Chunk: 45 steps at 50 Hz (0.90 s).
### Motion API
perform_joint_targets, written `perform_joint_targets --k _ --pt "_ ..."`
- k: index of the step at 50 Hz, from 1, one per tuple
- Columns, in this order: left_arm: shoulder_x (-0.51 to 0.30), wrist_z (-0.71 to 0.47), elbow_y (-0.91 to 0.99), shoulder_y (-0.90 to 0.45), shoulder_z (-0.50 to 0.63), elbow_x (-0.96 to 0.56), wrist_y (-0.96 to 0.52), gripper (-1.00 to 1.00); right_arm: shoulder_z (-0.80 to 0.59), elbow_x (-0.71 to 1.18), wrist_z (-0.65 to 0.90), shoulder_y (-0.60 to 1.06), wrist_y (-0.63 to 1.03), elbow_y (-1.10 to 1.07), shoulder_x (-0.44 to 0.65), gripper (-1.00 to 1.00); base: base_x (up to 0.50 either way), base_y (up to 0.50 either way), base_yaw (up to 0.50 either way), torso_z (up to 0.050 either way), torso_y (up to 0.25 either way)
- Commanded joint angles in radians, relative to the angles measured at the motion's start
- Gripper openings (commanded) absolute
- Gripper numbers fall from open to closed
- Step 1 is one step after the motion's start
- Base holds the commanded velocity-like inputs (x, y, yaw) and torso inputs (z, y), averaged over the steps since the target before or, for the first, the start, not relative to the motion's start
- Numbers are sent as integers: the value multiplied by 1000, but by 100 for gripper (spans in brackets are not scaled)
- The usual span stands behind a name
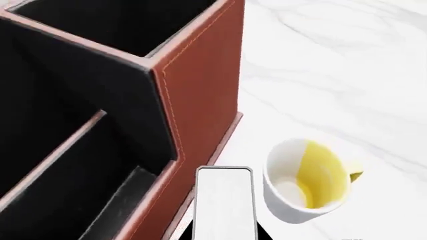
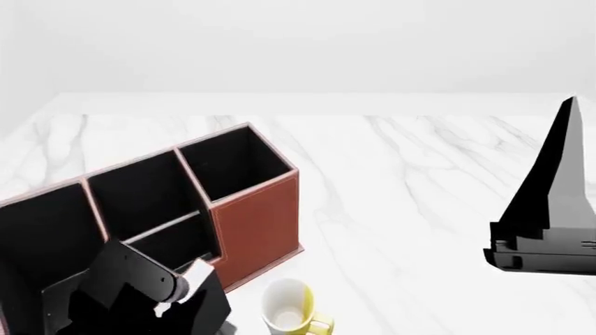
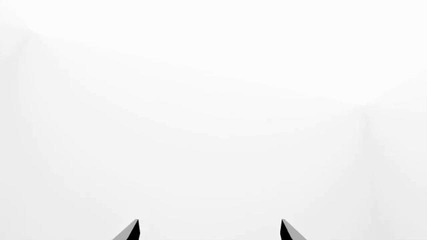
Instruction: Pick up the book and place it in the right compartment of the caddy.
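- The caddy (image 2: 139, 209) stands on the white marble table (image 2: 410, 181), running from near left to far right, its red-brown outer wall edged with pale stitching.
- The right compartment (image 2: 233, 162), the tallest section, sits at the caddy's far-right end; its black interior is open from above, with clear air over its rim.
- To the right of the caddy the table surface is bare marble as far as the right arm.
- A white mug with a yellow interior (image 2: 287, 310) stands just beside the caddy's near-right base edge, apart from it by a narrow strip of table.
- The left gripper (image 2: 191, 283) hangs over the caddy's near wall by the divided middle section; the book (image 1: 225, 202) rises from it, showing white page edges within a thin dark border, level with the mug in the left wrist view.
- The left fingertips show at the bottom frame edge of the left wrist view, and they grip the book.
- The right gripper (image 3: 209, 229) is raised well right of the caddy; its two dark fingertips (image 3: 131, 231) stand wide apart with nothing between them.
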Motion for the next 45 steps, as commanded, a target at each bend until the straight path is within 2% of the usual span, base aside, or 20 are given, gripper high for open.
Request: perform_joint_targets --k 1,10,16,19,22,24,26,27,32,44,45 --pt "-102 -151 132 -175 -66 -352 -63 -100 -3 3 -4 6 -5 2 3 100 0 0 0 0 0" --pt "-116 -195 157 -298 -64 -445 -80 -100 -3 3 -4 4 -7 4 4 100 0 0 0 0 0" --pt "-112 -229 158 -443 -47 -524 -109 -100 -3 3 -3 4 -6 4 7 100 0 0 0 0 0" --pt "-102 -258 149 -567 -33 -579 -130 -100 -2 4 -4 5 -4 0 10 100 0 0 0 0 0" --pt "-99 -264 148 -574 -28 -584 -131 -100 -2 4 -4 5 -4 0 10 100 0 0 0 0 0" --pt "-74 -292 116 -721 -5 -635 -158 -100 -2 3 -3 6 -2 -1 9 100 0 0 0 0 5" --pt "-72 -296 114 -726 -1 -638 -159 -100 -2 3 -3 6 -2 -1 9 100 0 0 0 0 0" --pt "-58 -304 87 -799 7 -655 -172 -100 -1 5 -3 7 -3 -1 11 100 0 0 0 0 0" --pt "-19 -323 19 -951 45 -690 -213 -100 -2 5 -4 6 -5 2 11 100 0 0 -1 0 0" --pt "40 -329 -102 -1180 90 -706 -283 -100 1 10 -4 1 -13 14 8 100 0 0 0 0 2" --pt "63 -320 -136 -1232 98 -693 -303 -100 1 11 -4 0 -12 14 8 100 0 0 0 0 0"
